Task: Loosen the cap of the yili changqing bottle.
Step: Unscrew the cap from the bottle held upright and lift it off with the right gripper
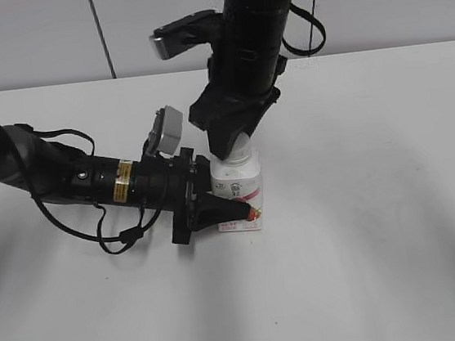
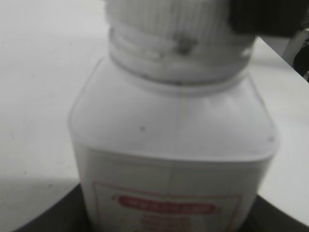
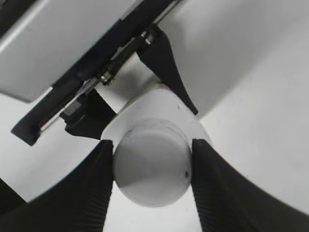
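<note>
Bottle clamped, cap pinched

Exterior: yili changqing bottle (image 1: 238, 187) upright mid-table (image 1: 382, 227), pink-red label, text unreadable. Left gripper (image 1: 230, 211) closed around its body; right gripper (image 1: 236, 147) from above on cap (image 1: 243, 144).
Left wrist: white squarish shoulders, red label blurred.
Right wrist: ribbed fingers (image 3: 91, 188) pressing both sides of white cap.

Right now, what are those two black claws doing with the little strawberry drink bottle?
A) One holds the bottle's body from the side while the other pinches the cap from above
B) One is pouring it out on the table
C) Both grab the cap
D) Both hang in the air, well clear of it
A: the left gripper clamps the yili changqing bottle at its label, and the right gripper has its fingers against both sides of the cap.
</note>
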Action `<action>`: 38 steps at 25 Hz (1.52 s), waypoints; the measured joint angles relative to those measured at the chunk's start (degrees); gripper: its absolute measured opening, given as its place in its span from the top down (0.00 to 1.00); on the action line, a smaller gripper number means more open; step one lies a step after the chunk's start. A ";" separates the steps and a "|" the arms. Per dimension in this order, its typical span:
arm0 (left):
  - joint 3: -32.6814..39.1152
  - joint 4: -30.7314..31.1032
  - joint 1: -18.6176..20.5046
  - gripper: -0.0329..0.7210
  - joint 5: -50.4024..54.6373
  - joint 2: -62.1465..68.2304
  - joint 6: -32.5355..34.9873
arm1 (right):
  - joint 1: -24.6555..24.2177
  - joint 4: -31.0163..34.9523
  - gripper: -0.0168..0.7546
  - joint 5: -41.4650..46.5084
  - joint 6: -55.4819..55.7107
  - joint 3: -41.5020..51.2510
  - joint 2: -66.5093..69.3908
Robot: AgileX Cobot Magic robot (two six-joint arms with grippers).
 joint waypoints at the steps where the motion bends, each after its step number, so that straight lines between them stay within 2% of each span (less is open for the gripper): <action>1: 0.00 0.00 0.00 0.46 0.00 0.00 0.00 | 0.00 0.00 0.47 0.00 -2.64 -0.06 0.00; 6: 0.00 0.13 0.00 0.46 0.06 0.00 0.05 | 0.00 0.18 0.48 0.00 -13.50 -0.10 0.00; 16: 0.00 0.34 0.00 0.46 0.06 0.00 0.32 | 0.00 0.35 0.48 0.16 -26.09 -0.10 0.00; 38: -0.05 0.30 0.00 0.46 0.00 0.00 0.16 | 0.00 0.08 0.48 0.10 -28.09 -0.10 -3.26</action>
